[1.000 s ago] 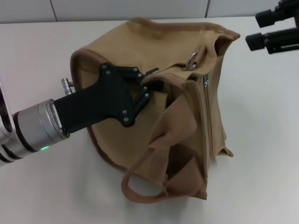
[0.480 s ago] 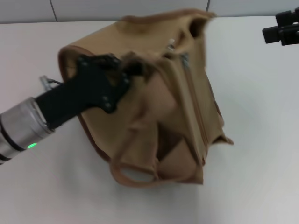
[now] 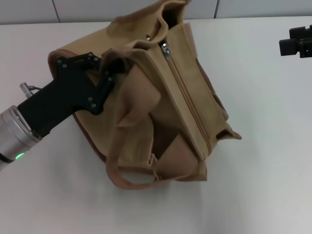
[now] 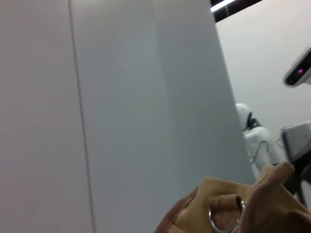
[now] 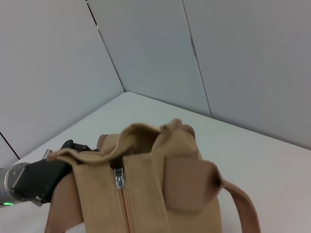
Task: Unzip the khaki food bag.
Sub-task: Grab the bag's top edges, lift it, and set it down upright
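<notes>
The khaki food bag point(image 3: 165, 107) lies on the white table, with its closed zipper running from the far end toward me. The silver zipper pull point(image 3: 165, 49) sits at the far end of the zipper. It also shows in the right wrist view point(image 5: 119, 178). My left gripper point(image 3: 113, 62) is shut on the bag's upper left edge, by a webbing handle. The right wrist view shows it beside the bag point(image 5: 62, 156). A metal ring point(image 4: 221, 219) on the bag shows in the left wrist view. My right gripper point(image 3: 292, 43) hangs open at the far right, apart from the bag.
The bag rests on the white table point(image 3: 263, 170). A loose webbing handle loop point(image 3: 131, 178) lies on the table at the bag's near side. Grey wall panels point(image 3: 131, 9) run along the table's far edge.
My left gripper has dragged the bag's edge to the left, turning the bag so the zipper pull moved left and farther away. My right gripper has drawn back to the right.
</notes>
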You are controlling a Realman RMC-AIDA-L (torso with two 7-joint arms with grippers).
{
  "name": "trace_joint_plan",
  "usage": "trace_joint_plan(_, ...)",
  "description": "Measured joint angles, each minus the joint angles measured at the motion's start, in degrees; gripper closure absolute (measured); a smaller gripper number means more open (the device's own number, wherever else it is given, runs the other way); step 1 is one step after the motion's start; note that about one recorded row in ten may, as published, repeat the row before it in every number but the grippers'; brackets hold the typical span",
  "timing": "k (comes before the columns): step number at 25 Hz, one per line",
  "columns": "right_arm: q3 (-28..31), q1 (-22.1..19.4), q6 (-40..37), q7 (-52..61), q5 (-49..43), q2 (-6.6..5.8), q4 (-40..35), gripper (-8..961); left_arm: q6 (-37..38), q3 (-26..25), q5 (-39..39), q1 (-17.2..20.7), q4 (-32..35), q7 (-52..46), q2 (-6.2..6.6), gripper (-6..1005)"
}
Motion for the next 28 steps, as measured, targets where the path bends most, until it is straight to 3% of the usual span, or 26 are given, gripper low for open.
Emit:
trace_joint_plan(5,0.0,0.1,0.5,-0.8,0.0,-0.04,1.7,407,3.2,1.1,0.1,0.0,0.3,-0.5,0.01,861)
trace_joint_plan(11,-0.2,0.3,0.5,-2.1,0.1,-0.13,4.1,408,5.6,0.9,0.1,0.0,0.3,-1.7,0.25,744)
trace_joint_plan(17,-0.4,0.5,0.9,-4.0,0.1,-0.14,8.5,408,6.4,1.2,0.1,0.0,0.4,-2.4,0.37,551)
trace_joint_plan(28,-0.6,0.6,2.0,-6.5,0.1,0.08,11.4,409,7.7,3.1,0.1,-2.9,1.1,-1.8,-0.26,567)
